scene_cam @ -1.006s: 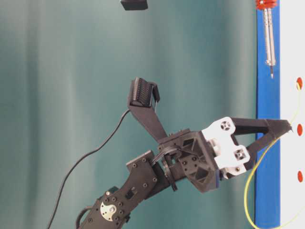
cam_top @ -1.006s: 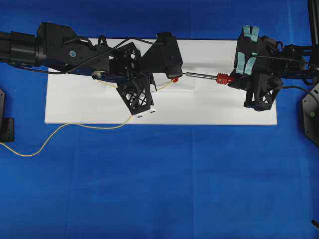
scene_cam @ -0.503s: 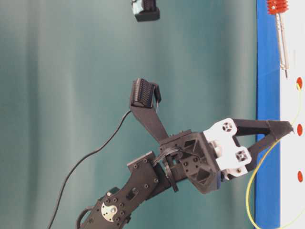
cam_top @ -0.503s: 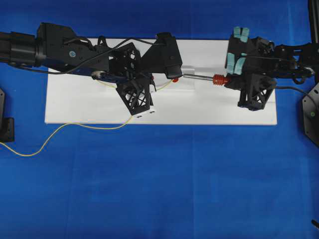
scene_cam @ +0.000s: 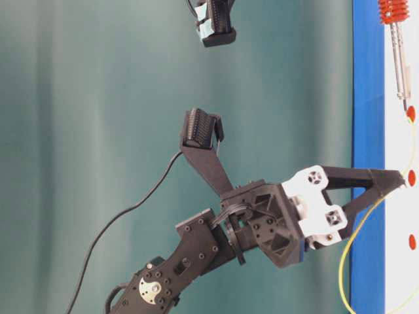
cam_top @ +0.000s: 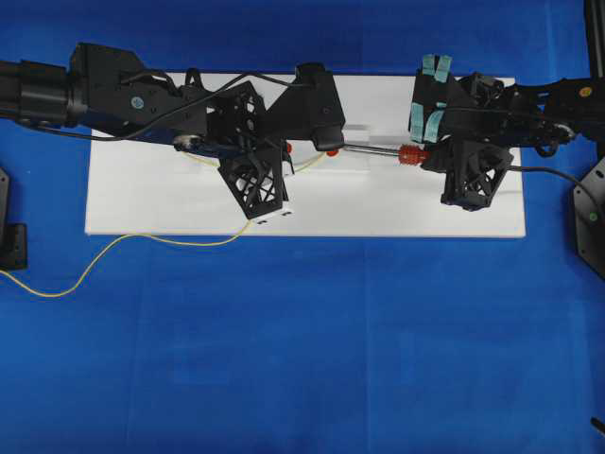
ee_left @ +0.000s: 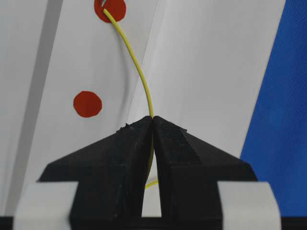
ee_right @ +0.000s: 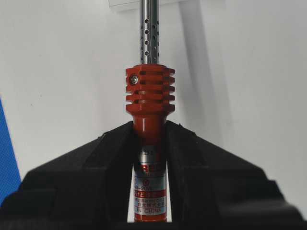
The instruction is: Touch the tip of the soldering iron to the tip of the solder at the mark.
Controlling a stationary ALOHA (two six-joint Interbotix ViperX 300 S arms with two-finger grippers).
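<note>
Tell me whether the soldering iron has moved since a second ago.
Yes. The soldering iron has slid left along the white board, toward the red mark.

A white board (cam_top: 170, 203) lies on a blue cloth (cam_top: 312, 340); three red dots (scene_cam: 412, 177) line the board.

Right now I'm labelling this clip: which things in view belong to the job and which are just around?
In the job:
- soldering iron, in the right gripper
- solder, in the left gripper
- red mark at the solder's tip

Just around:
- other red dot
- white board
- blue cloth
</note>
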